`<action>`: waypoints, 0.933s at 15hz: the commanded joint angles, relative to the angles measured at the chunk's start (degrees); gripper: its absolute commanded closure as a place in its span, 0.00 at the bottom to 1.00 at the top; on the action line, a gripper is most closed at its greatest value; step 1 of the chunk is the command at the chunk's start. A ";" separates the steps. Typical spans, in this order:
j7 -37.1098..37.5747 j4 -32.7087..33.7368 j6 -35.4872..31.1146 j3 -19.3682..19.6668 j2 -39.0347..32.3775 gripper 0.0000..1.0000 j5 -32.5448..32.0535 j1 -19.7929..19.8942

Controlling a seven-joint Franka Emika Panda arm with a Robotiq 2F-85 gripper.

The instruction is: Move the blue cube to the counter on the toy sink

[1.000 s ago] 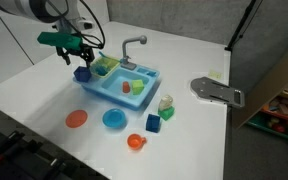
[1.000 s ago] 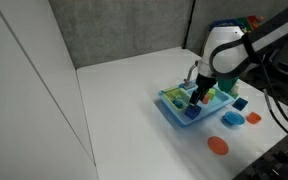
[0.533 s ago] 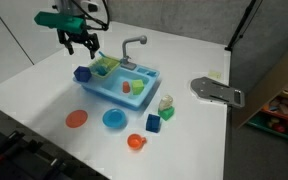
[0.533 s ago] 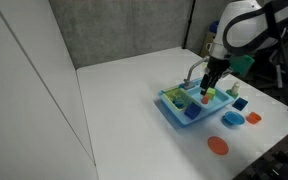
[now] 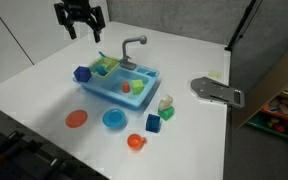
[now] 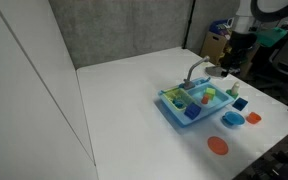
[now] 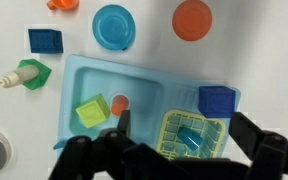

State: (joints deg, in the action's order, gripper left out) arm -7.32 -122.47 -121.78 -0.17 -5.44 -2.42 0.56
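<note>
The dark blue cube (image 7: 216, 101) rests on the corner of the light-blue counter (image 7: 180, 94) of the toy sink (image 7: 134, 68), beside the yellow-green tray (image 7: 171, 150). It shows in both exterior views (image 5: 82, 74) (image 6: 192, 113), at the sink's end (image 5: 104, 95) away from the grey faucet (image 5: 132, 45). My gripper (image 7: 184, 130) is open and empty, well above the sink (image 5: 81, 20) (image 6: 232, 60). It touches nothing.
In the basin lie a green block (image 7: 92, 111) and a small red piece (image 7: 119, 102). A light blue piece (image 7: 191, 139) lies in the tray. On the table are a blue plate (image 5: 114, 120), an orange plate (image 5: 76, 119), an orange cup (image 5: 135, 142), small blocks (image 5: 154, 124) and a grey tool (image 5: 216, 91).
My gripper has risen from just above the blue cube to high over the sink. The cube stays on the sink's corner.
</note>
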 commanded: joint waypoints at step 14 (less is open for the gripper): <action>8.36 4.06 22.47 2.81 23.73 0.00 -3.62 3.38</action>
State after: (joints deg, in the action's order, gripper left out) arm -2.27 -120.97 -102.30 2.87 16.44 -4.79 3.24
